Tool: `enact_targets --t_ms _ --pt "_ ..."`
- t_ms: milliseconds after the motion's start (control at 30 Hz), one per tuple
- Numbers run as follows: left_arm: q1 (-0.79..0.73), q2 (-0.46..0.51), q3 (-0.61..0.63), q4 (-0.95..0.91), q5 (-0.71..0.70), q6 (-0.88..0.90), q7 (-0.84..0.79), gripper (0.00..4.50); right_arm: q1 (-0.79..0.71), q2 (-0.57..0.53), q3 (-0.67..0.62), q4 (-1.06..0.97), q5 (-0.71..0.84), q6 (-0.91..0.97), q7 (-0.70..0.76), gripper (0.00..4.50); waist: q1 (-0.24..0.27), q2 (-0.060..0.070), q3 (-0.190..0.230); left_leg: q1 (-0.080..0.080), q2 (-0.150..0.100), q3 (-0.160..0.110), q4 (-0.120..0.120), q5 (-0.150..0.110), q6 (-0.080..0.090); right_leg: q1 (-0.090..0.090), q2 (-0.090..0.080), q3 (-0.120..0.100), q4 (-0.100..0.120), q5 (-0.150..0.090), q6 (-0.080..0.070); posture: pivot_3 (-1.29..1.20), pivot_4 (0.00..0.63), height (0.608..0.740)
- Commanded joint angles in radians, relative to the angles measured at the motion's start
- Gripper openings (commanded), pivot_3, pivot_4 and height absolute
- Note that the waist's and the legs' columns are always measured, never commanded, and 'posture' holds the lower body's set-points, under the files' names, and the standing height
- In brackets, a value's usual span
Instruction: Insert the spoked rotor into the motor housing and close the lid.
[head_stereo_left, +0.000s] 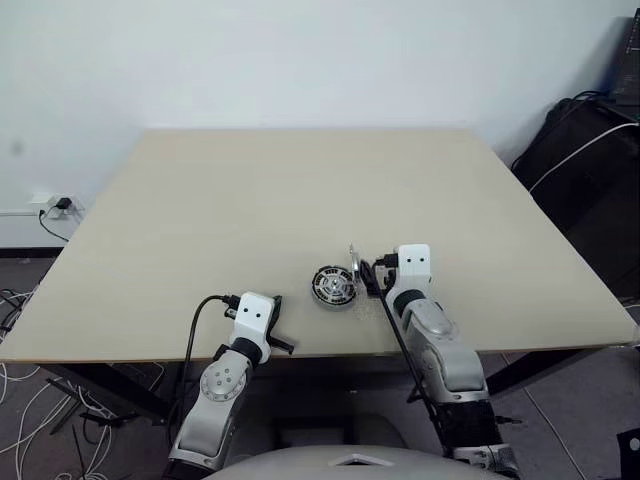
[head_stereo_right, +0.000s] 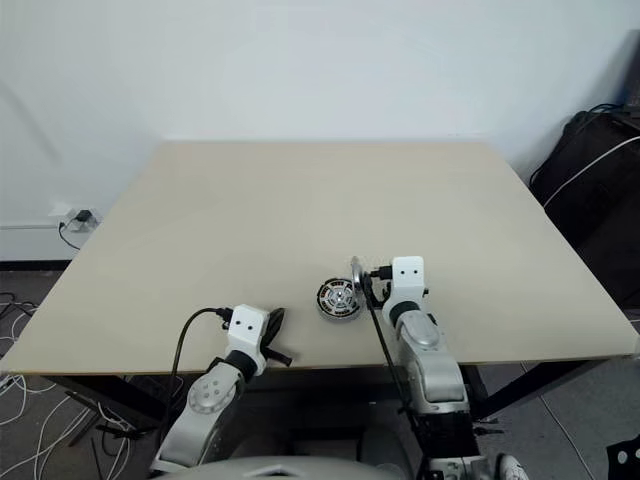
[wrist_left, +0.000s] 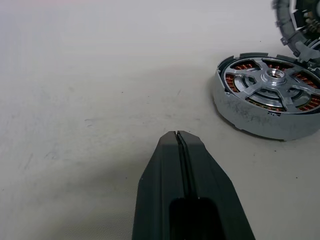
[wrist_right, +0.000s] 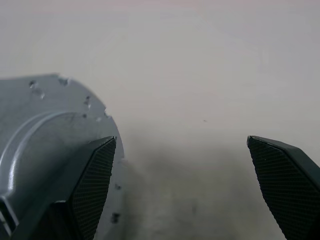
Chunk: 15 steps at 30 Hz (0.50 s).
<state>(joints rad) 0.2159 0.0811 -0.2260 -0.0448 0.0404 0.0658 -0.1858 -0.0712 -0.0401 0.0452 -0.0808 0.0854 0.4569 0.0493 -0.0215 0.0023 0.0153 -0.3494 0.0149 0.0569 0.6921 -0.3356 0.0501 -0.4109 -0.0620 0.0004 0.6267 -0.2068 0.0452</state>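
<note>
The motor housing (wrist_left: 260, 117), a silvery disc with copper windings, lies flat on the table near its front edge. The spoked rotor (wrist_left: 274, 76) sits inside it, its silvery spokes and hub over the windings. The lid (head_stereo_left: 354, 267) stands on edge just right of the housing, its smooth grey face (wrist_right: 40, 135) turned to my right gripper. My right gripper (wrist_right: 181, 141) is open with nothing between its fingers. Its left finger (wrist_right: 92, 185) is close beside the lid. My left gripper (wrist_left: 178, 134) is shut and empty, low over the table, left of the housing.
The beige table (head_stereo_left: 300, 190) is bare beyond the motor parts. A dark bag with a white cable (head_stereo_left: 580, 160) stands past the table's right edge. A wall socket is on the wall and loose cables (head_stereo_left: 55, 208) lie on the floor to the left.
</note>
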Motion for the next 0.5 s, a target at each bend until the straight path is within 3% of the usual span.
enact_targets --t_ms 33,500 --pt "-0.007 -0.004 -0.001 -0.015 0.004 -0.005 0.004 0.00 -0.033 0.010 0.036 -0.007 -0.012 -0.035 0.022 4.47 -0.002 0.000 0.000 0.000 0.000 0.000 0.000 0.000 0.000 0.000 0.000 0.000 0.000 0.000 0.000 0.00 0.000 0.740" --pt "-0.016 -0.003 0.001 -0.021 -0.002 -0.003 0.003 0.00 -0.064 0.012 0.080 0.115 -0.033 -0.073 0.075 4.47 -0.006 0.000 0.000 0.000 0.000 0.000 0.000 0.000 0.000 0.000 0.000 0.000 0.000 0.000 0.000 0.00 0.000 0.740"
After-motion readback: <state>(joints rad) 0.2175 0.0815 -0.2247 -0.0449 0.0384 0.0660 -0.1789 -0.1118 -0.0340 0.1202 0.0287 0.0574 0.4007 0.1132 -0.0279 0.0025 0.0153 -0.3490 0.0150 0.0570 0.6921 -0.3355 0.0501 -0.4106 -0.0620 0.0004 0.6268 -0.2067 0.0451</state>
